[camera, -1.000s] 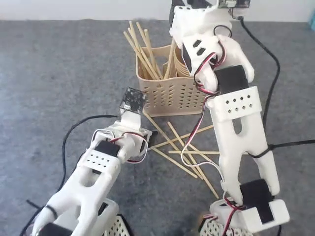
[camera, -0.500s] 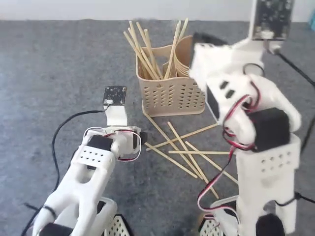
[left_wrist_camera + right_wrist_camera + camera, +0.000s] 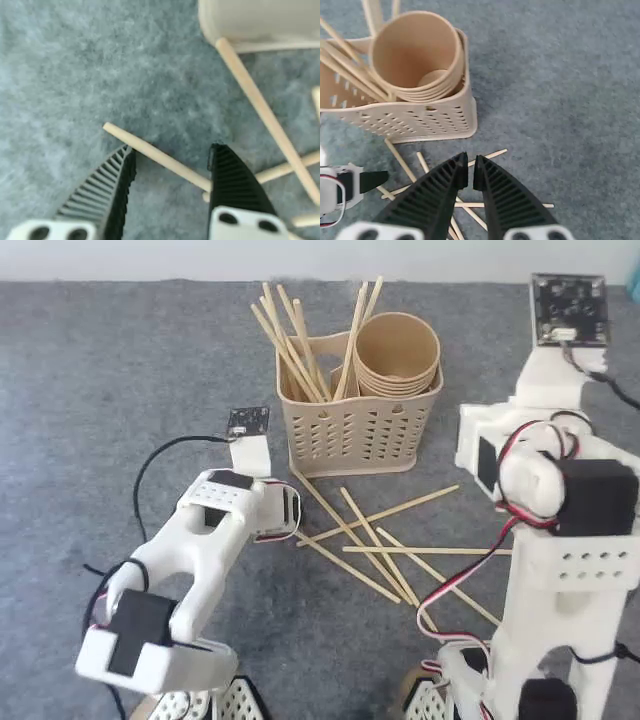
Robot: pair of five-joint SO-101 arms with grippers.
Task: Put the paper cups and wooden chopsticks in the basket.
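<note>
Straddling one loose chopstick point(image 3: 155, 155) by the basket's point(image 3: 350, 435) near-left corner, your left gripper point(image 3: 172, 150) is spread wide, gripping nothing. Your right gripper point(image 3: 471, 162) hangs near-right of the basket, fingers almost together, empty. Paper cups point(image 3: 398, 350) sit stacked in the basket's right half, standing chopsticks point(image 3: 295, 340) in its left. Scattered chopsticks point(image 3: 375, 540) lie on the grey mat point(image 3: 120, 370) just near of it.

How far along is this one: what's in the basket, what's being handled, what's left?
Done: the stacked cups and several chopsticks stand in the basket. In hand: the left end effector is open astride one chopstick on the table, not gripped. The right end effector is shut, empty. Left: several loose chopsticks before the basket.
</note>
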